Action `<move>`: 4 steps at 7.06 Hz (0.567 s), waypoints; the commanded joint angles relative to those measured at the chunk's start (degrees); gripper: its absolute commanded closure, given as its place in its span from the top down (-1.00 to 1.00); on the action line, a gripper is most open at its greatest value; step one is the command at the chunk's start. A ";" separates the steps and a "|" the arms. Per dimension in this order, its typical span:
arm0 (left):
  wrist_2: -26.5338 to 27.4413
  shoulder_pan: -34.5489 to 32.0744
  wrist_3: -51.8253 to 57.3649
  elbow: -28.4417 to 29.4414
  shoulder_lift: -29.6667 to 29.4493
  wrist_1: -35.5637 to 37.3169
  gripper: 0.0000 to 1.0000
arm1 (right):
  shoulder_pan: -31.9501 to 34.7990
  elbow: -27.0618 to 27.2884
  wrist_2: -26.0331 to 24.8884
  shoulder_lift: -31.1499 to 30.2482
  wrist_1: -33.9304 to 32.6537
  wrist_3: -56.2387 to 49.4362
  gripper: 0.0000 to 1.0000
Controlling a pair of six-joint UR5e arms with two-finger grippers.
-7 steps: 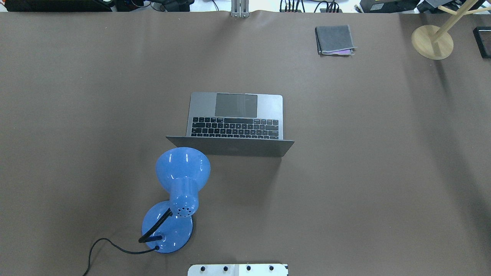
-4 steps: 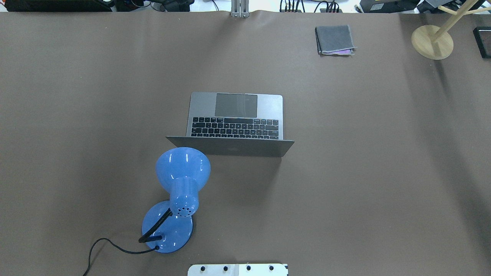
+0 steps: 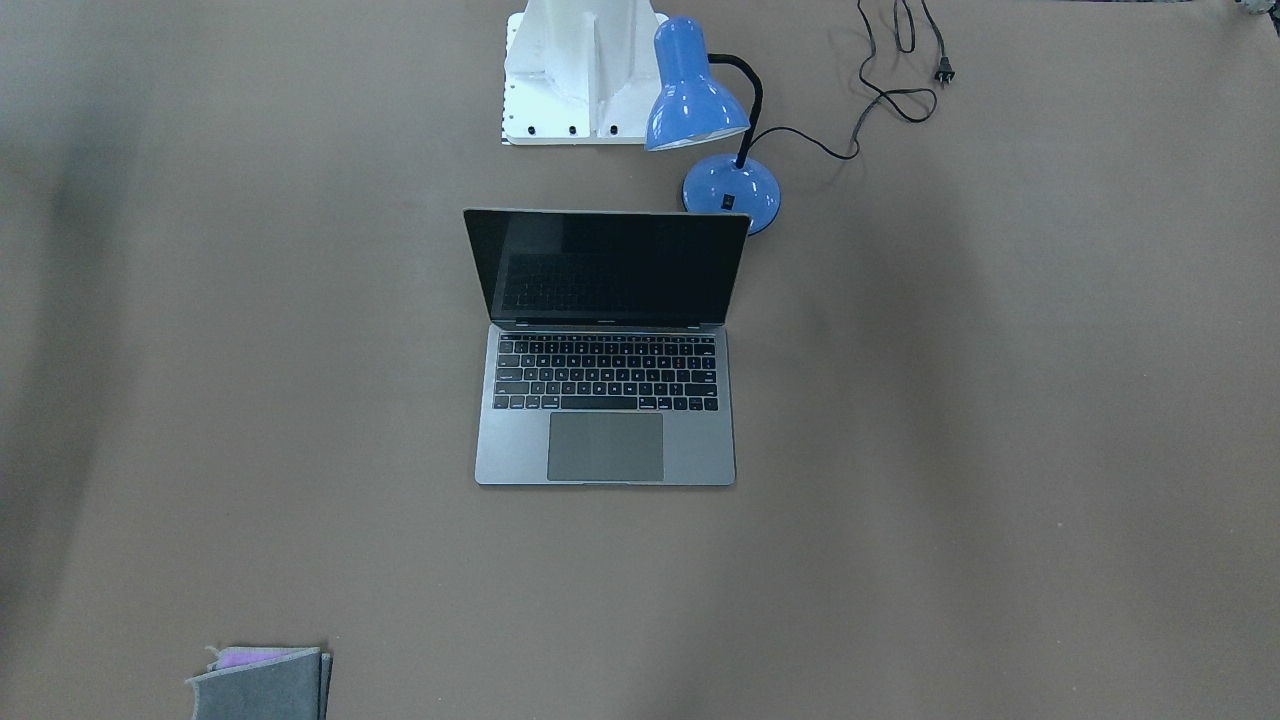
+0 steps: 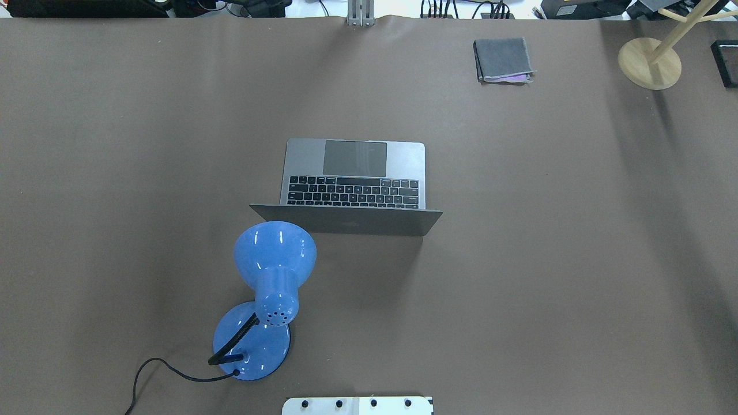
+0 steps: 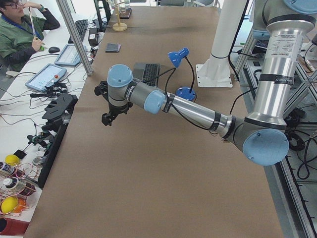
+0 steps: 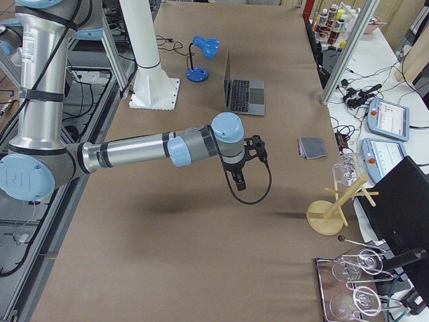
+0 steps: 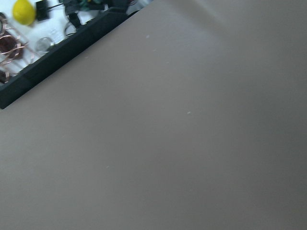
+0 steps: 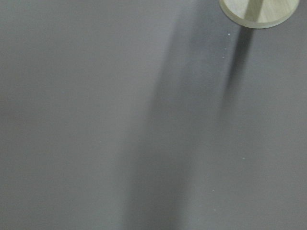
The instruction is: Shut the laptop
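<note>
The space-grey laptop (image 4: 354,158) stands open in the middle of the table, its lid upright and its keyboard facing away from the robot. The front view shows its black screen (image 3: 608,265) and trackpad. It also shows in the left side view (image 5: 148,73) and the right side view (image 6: 244,94). My left gripper (image 5: 106,119) hangs over bare table far to the left of the laptop. My right gripper (image 6: 241,182) hangs over bare table far to its right. Both show only in the side views, and both are open.
A blue desk lamp (image 4: 275,248) stands close behind the lid's left corner, its cord (image 3: 880,95) trailing on the table. A folded grey cloth lies at the far right. A wooden stand (image 4: 650,63) is at the far right corner.
</note>
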 commanded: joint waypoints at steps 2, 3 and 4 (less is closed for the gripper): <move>-1.21 11.35 -33.18 -3.19 -0.58 -11.95 0.97 | -7.05 0.35 1.24 -0.47 13.81 21.08 1.00; -1.21 14.69 -41.66 -3.20 -0.57 -17.59 0.97 | -8.03 1.83 1.14 -0.82 14.46 24.09 0.90; -0.78 17.85 -50.45 -3.89 -0.75 -22.70 0.97 | -10.56 5.42 0.70 -1.00 14.47 30.73 0.90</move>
